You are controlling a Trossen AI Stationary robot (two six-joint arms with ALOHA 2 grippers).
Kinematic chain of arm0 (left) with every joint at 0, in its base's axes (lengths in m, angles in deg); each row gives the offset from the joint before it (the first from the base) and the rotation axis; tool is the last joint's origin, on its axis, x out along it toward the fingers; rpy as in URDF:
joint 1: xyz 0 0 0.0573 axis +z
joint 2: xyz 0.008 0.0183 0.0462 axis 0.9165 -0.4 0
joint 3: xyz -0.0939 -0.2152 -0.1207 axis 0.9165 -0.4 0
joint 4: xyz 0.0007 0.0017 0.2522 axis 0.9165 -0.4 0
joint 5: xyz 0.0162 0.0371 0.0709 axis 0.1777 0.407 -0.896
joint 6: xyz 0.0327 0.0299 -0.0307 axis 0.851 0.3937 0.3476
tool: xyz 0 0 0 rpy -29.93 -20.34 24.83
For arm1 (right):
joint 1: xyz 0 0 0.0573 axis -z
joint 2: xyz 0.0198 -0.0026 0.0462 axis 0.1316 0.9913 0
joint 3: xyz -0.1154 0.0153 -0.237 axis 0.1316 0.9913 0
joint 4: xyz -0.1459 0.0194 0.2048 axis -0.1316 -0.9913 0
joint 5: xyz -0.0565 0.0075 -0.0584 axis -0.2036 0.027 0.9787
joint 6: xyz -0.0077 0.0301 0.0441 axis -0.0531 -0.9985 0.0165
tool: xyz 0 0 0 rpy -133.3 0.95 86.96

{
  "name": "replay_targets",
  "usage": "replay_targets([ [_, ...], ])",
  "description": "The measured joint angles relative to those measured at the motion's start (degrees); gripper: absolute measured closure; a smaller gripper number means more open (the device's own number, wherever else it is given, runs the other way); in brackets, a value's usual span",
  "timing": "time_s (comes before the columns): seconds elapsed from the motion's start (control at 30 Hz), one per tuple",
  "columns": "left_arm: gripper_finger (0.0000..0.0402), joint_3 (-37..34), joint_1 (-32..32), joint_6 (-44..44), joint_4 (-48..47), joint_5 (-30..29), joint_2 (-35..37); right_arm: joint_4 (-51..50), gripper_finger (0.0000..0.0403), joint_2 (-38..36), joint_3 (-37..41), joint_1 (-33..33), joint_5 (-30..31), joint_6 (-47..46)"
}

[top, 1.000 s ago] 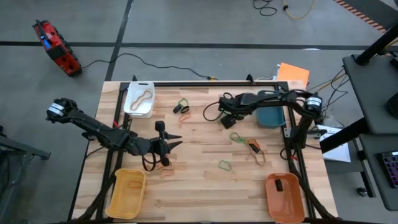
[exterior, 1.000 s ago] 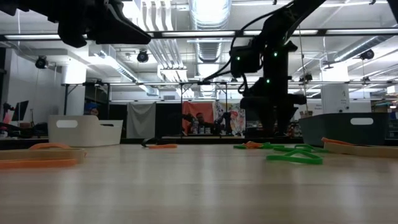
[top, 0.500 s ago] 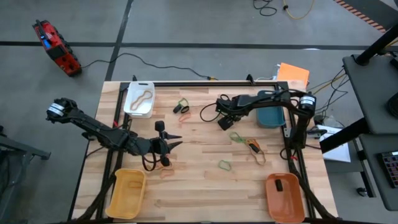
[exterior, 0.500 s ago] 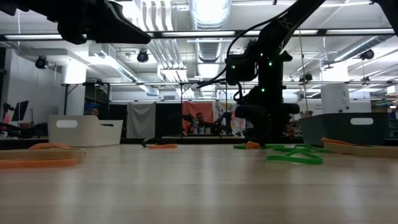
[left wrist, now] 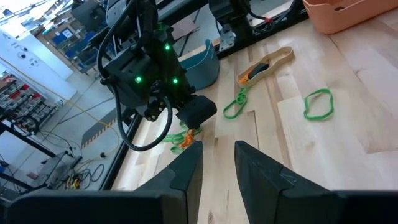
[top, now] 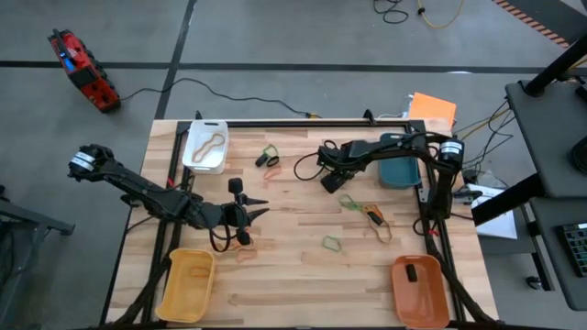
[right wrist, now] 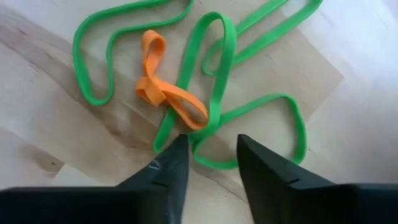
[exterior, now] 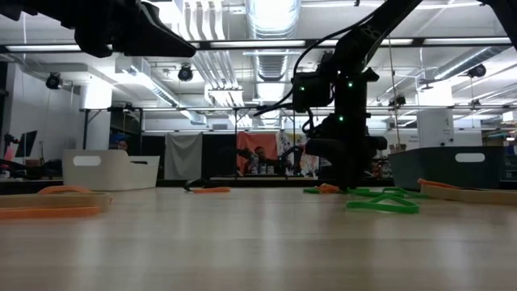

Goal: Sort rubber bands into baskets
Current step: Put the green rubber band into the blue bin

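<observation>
Right tool point(right wrist: 208, 152) hovering part-open over tangled green and orange bands point(right wrist: 186, 93), gripping nothing; left tool point(top: 255, 213) idling, grip unclear. Few bands lying in baskets point(top: 188, 151); most remaining on worktop point(top: 293, 275).

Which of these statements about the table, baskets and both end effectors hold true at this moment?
1. The white basket holds a tan rubber band. True.
2. The right end effector is poised over a tangle of a green rubber band and an orange rubber band on the wooden table. True.
3. The orange basket is empty. False: a small dark item lies in it.
4. The left end effector is above the teal basket. False: it is on the table's left side, near the yellow basket.
5. A single green band lies alone near the table's middle. True.
</observation>
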Motion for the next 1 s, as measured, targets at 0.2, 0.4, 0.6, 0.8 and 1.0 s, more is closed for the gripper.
replay_targets([
  [0.2, 0.0323, 0.00, 0.00, -0.01, 0.00, 0.02, 0.00, -0.17, 0.0371, -0.08, 0.07, -0.07, 0.14, 1.01],
  [0.4, 0.0323, -0.02, 0.00, 0.00, 0.00, 0.02, 0.00, -0.44, 0.0390, -1.55, 0.07, -0.11, 0.25, 1.62],
  [0.6, 0.0323, -0.02, 0.00, -0.01, 0.00, 0.02, 0.00, -0.86, 0.0391, -5.13, 0.07, -0.47, 0.63, 1.84],
  [0.8, 0.0323, -0.02, 0.00, -0.01, 0.00, 0.03, 0.00, -0.74, 0.0391, -9.07, 0.07, -1.07, 1.94, 2.17],
  [1.0, 0.0323, -0.02, 0.00, -0.61, 0.00, 0.05, 0.00, -0.39, 0.0390, -11.07, 0.07, -1.25, 2.47, 0.01],
])
